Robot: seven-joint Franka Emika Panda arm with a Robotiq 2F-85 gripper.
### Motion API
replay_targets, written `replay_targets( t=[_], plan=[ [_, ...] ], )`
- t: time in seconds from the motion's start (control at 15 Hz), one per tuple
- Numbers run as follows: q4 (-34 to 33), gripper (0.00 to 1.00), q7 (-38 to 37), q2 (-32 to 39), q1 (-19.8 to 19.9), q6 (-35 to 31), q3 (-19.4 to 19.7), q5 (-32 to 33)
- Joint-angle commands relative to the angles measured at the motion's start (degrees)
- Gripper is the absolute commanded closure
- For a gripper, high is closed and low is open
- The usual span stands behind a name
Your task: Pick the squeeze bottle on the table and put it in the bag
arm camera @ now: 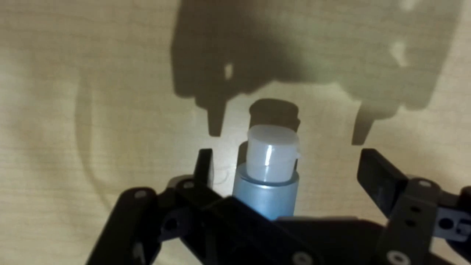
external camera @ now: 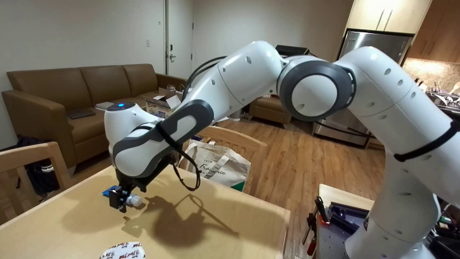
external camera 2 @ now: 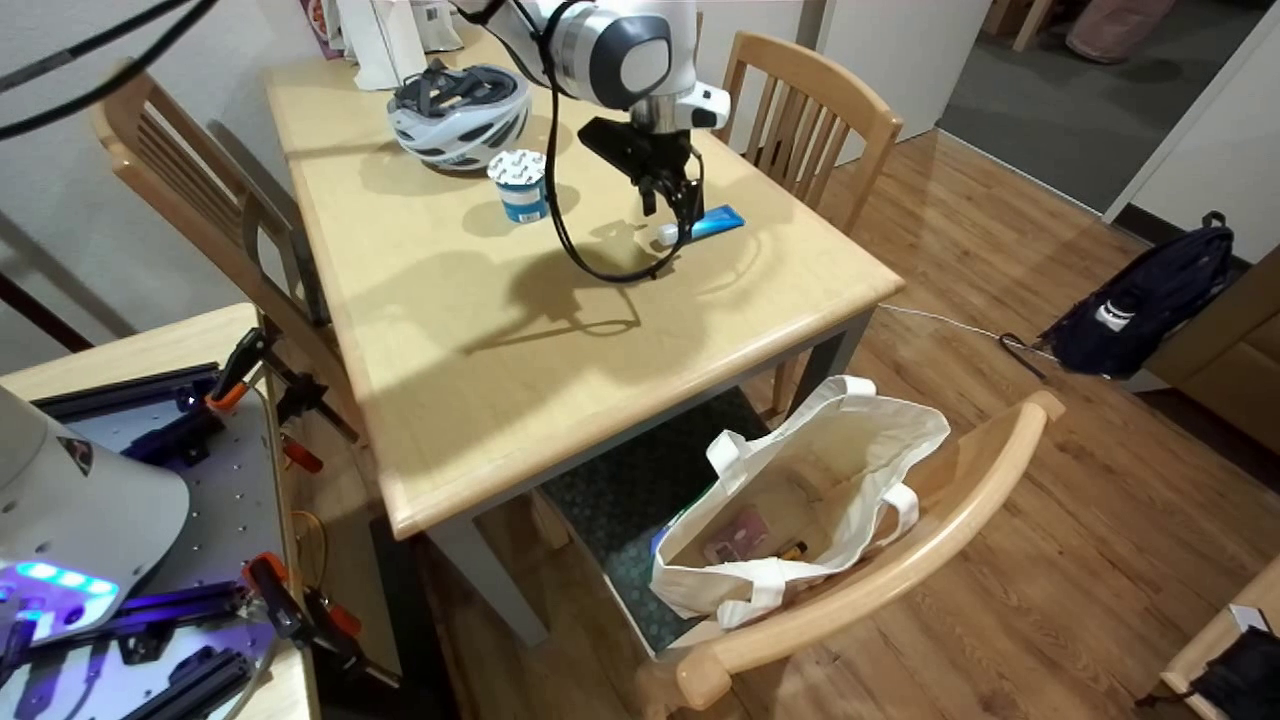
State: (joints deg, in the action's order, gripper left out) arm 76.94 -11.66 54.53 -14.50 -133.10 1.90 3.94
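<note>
The squeeze bottle is a blue tube with a whitish cap, lying on the wooden table [external camera 2: 430, 400]. It shows in both exterior views [external camera: 134, 200] [external camera 2: 722, 221] and in the wrist view [arm camera: 266, 195]. My gripper [external camera: 131, 200] is low over the table around the tube's cap end. In the wrist view the gripper [arm camera: 285, 162] is open, with one finger on each side of the tube and visible gaps to both. The tube's far end is hidden behind the gripper there. The white tote bag [external camera 2: 870, 450] stands open on a chair beside the table; it also shows in an exterior view [external camera: 215, 163].
A blue-and-white tub [external camera 2: 522, 190] stands on the table, and its lid shows in an exterior view [external camera: 124, 250]. A white helmet [external camera 2: 460, 120] lies farther along the table. The chair's backrest [external camera 2: 880, 590] rises behind the bag. Some small items lie inside the bag.
</note>
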Motion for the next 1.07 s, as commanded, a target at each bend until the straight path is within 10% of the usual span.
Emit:
replay_targets(
  t=[0.0, 0.67, 0.93, 1.0],
  plan=[
    [-1.96, 0.26, -0.92, 1.43, 0.53, 1.25, -1.03, -0.36],
    [-1.63, 0.89, -1.16, 1.58, 0.45, 1.13, -1.17, -0.09],
    [-0.19, 0.89, -1.44, 1.28, 0.15, -0.03, -1.2, 0.0],
    [-0.14, 0.49, -1.51, 1.2, 0.17, 0.12, -1.22, -0.07]
  ],
)
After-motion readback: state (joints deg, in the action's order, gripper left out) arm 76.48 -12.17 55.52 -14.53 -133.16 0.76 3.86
